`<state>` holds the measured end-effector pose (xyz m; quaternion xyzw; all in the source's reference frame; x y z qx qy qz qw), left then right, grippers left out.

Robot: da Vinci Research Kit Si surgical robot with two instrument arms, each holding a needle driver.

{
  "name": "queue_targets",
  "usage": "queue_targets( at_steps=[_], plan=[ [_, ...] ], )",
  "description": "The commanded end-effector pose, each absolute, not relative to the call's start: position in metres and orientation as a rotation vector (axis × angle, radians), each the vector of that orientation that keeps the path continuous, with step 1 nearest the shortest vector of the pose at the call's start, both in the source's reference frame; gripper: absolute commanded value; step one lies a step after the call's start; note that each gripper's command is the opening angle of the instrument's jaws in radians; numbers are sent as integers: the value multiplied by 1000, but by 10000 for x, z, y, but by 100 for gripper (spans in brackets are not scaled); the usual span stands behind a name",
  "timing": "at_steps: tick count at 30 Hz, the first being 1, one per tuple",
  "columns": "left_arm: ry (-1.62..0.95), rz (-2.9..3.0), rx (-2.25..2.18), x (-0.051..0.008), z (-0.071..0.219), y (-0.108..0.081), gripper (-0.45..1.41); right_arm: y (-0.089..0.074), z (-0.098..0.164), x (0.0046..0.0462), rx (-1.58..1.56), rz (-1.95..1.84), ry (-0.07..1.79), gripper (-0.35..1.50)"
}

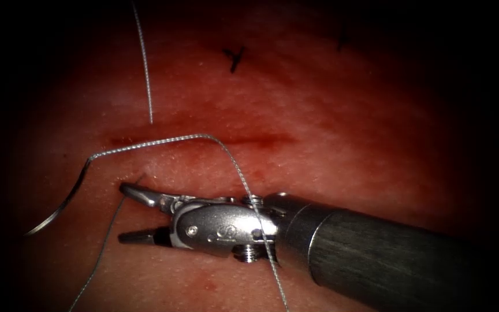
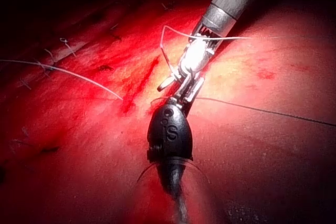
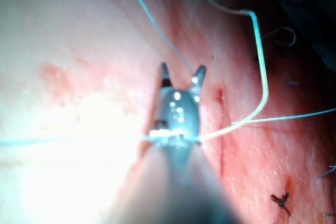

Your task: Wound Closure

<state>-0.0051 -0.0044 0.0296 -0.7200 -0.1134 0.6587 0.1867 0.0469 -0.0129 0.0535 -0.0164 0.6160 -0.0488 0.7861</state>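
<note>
Seems paused between bites, with right tool [image 1: 123, 211] gaping wide, empty, below the cut [image 1: 203, 140], needle [image 1: 59, 208] raised off the tissue [image 1: 347, 133] toward its left edge, thread [image 1: 145, 144] trailing, left tool's [image 2: 178, 100] hold untellable; calls next for closing the right jaws on the thread below the cut.

Right end effector [image 1: 127, 212] — jaws apart (empty)

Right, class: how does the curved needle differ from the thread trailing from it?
The needle is a dark, smooth, stiff arc; the thread is pale, twisted and limp. The needle is near the cut's left end, left of the right tool; the thread drapes over that tool's wrist. The needle and the thread next to it are raised off the tissue, and that tool's open jaws hold nothing. What the left tool holds cannot be told.
</note>
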Motion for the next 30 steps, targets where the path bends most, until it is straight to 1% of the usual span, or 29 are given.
queue_targets(
  at_steps=[1, 12, 14, 15, 16, 17, 18, 24, 30],
  plan=[
    [-313, 1857, -2033, -57, 301, -43, -45, -106, 559, 479, -65, -107, 1312, 98],
    [-313, 1857, -2033, -57, 301, -43, -45, -103, 576, 485, -79, -106, 1300, 98],
    [-313, 1857, -2033, -57, 301, -43, -45, -104, 579, 488, -82, -107, 1298, 95],
    [-313, 1857, -2033, -57, 301, -43, -45, -105, 581, 489, -86, -106, 1295, 90],
    [-313, 1857, -2033, -57, 301, -43, -45, -105, 582, 490, -91, -103, 1287, 75],
    [-313, 1857, -2033, -57, 301, -43, -45, -107, 583, 489, -110, -88, 1259, 18],
    [-313, 1857, -2033, -57, 301, -43, -45, -108, 584, 486, -114, -84, 1247, -33],
    [-314, 1857, -2033, -56, 300, -43, -45, -114, 574, 474, -93, -102, 1269, -35],
    [-314, 1857, -2033, -56, 300, -43, -45, -162, 528, 473, -50, -158, 1350, -35]
  ],
)
